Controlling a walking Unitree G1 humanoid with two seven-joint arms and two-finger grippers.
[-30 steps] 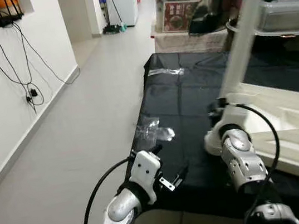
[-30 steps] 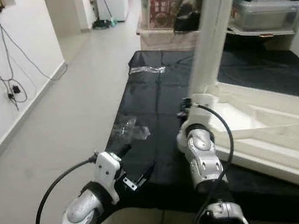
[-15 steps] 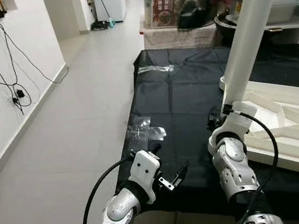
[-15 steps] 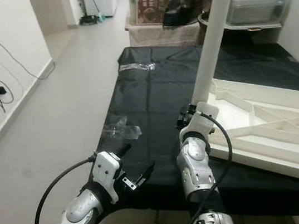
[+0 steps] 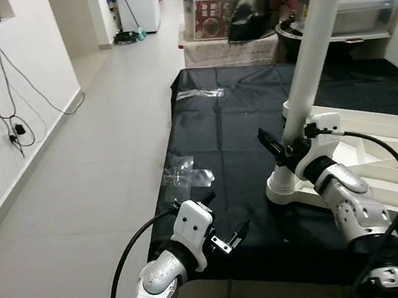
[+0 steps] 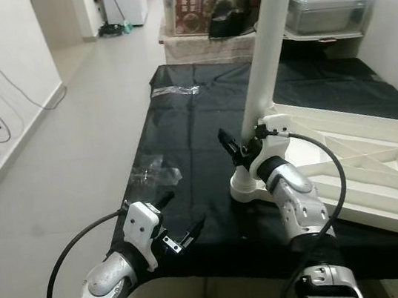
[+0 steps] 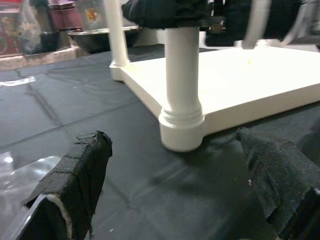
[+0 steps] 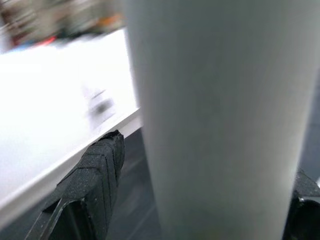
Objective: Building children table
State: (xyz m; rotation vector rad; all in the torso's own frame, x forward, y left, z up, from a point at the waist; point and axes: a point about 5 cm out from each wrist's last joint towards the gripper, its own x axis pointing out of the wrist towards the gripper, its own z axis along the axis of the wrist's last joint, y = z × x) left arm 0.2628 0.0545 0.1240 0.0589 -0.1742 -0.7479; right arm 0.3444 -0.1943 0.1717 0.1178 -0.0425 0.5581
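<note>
Now right gripper open around white table leg low near its socket | standing upright on upturned tabletop, black sheet | rigid, light, smooth plastic; slipping likely | left gripper hovering spread, empty

A white plastic children's table lies upside down on a black sheet, its ribbed underside facing up. At its near corner a round white table leg stands seated in its socket, leaning slightly away from upright. A second white leg rises at the far corner, seen in the left wrist view.
</note>
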